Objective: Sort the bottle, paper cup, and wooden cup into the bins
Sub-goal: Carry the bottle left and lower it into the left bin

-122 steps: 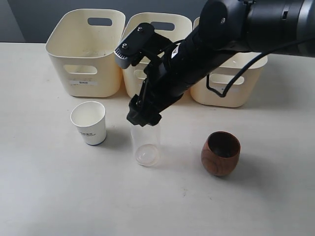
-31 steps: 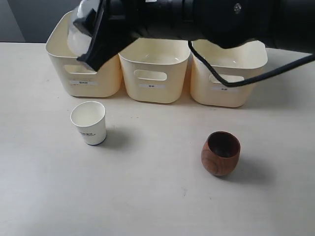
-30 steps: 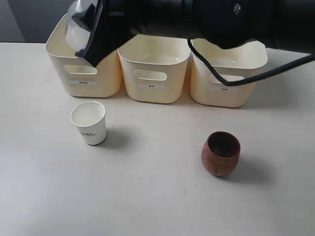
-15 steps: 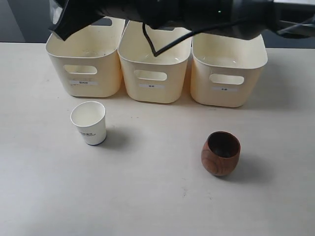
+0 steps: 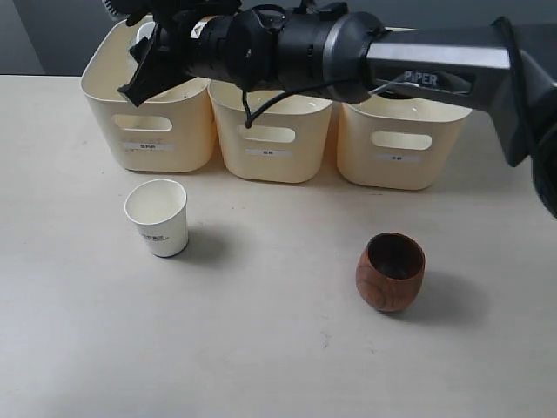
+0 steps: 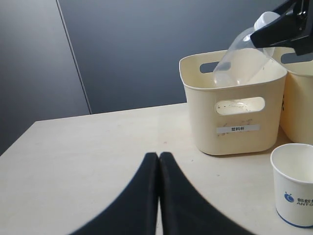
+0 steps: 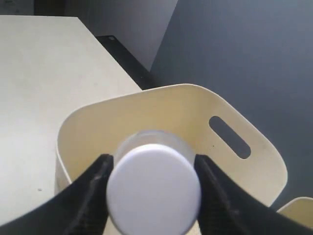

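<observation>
- The bottle (image 6: pixel 240 58), clear and seemingly empty, is likely light and slick; it hangs tilted over the left bin (image 6: pixel 234 122), base inside its rim.
- The right pincer (image 7: pixel 152 188) clamps it at the white cap (image 7: pixel 153 193), a sensible hold.
- The left pincer (image 6: pixel 159 161) rests closed, empty, over the desk (image 6: pixel 88 161).
- Only the exterior view shows the wooden cup (image 5: pixel 390 271); the paper cup (image 5: pixel 157 217) stands near the left bin.

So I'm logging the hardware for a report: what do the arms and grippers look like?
The right arm is black and grey with white PIPER lettering and a black cable looped beneath. The right gripper has dark, angular fingers. The left gripper shows two smooth, black, tapering fingers.
</observation>
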